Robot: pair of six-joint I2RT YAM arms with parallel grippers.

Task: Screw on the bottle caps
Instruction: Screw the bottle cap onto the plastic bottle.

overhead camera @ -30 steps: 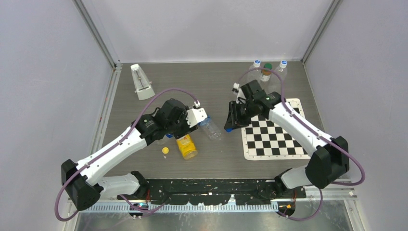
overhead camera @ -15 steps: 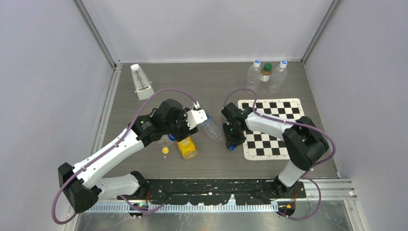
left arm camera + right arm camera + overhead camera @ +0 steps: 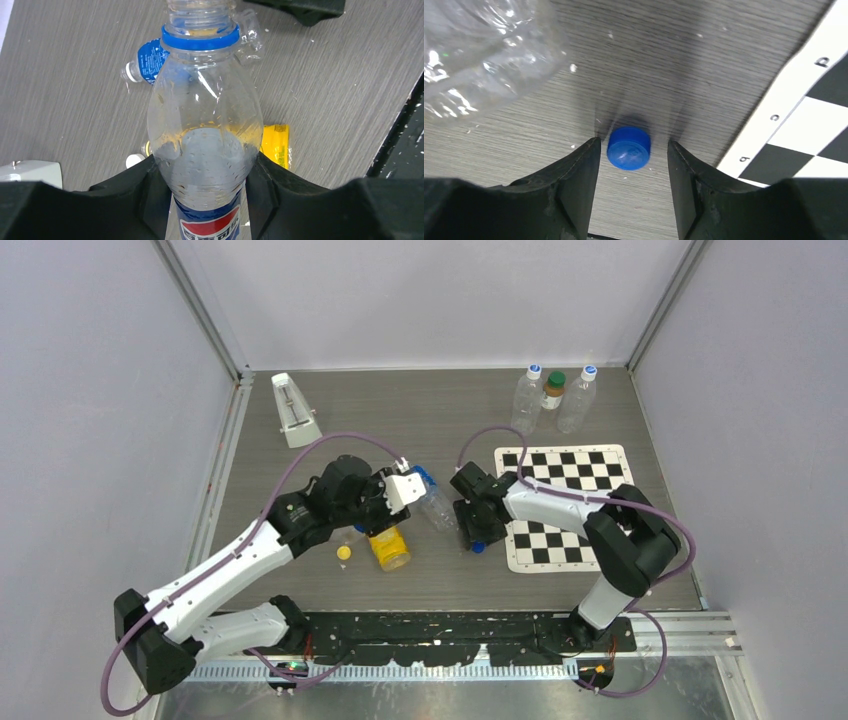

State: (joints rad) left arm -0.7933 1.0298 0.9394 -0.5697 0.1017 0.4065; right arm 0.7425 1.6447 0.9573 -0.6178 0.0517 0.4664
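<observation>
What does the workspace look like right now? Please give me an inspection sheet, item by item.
Surface: grey wood-grain table, chessboard mat at right.
Job's things: blue cap on table; yellow cap beside lying yellow bottle; Pepsi bottle uncapped.
Clutter: white metronome-like object; three upright bottles at back.
Grippers: left claw shut on Pepsi bottle; right claw open, straddling blue cap.
Cables: purple cables loop along both arms.
Surroundings: plain walls, nothing else seen.

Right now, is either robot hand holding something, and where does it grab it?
The left gripper clamps the Pepsi bottle around its body, near the label. The right gripper holds nothing; its fingers straddle the blue cap.
</observation>
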